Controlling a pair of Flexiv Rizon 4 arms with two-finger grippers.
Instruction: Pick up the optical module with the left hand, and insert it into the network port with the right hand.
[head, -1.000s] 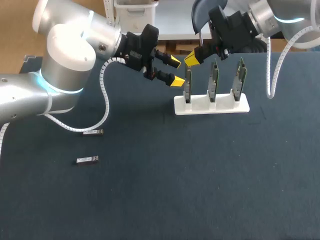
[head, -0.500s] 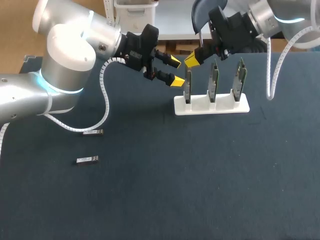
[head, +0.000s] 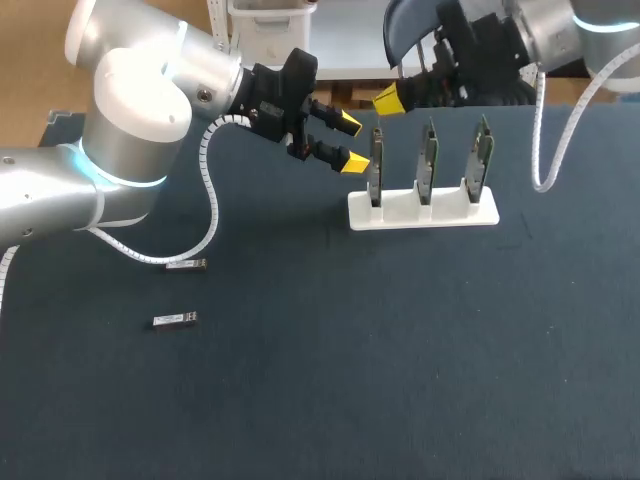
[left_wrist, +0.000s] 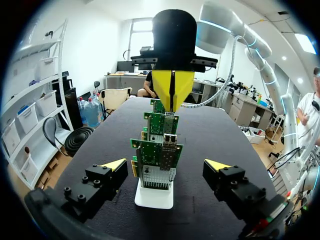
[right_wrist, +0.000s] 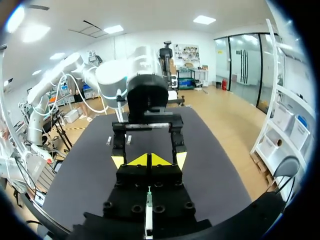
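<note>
Left gripper (head: 351, 142) first: yellow fingers wide apart, nothing between them, hovering just beside the end circuit board (head: 375, 165). In its own wrist view the three boards stack up one behind another, straight ahead of the open fingers. That reads as a lining-up pose, not a grasp. Right gripper (head: 390, 99) hangs above and behind that same board, tips pressed together, and no module shows in them. So neither hand carries anything.

Out to the rack: a white stand (head: 400, 215) keeps the boards upright on edge. That makes sense, because the network port (left_wrist: 170, 142) on the nearest board opens upward at its top edge, so a module could slide in from above. Whether any port is already filled is hard to tell.

Now the task's pieces. One optical module (head: 186, 264) lies flat on the dark table (head: 400, 360), just beside the low loop of the left arm's white cable (head: 207, 190). A second optical module (head: 175, 319) lies nearer the front edge. Both are well apart from either gripper. They are slim silver bars, metallic, one end darker, and probably slippery, so a pinch across the long sides seems wise.
</note>
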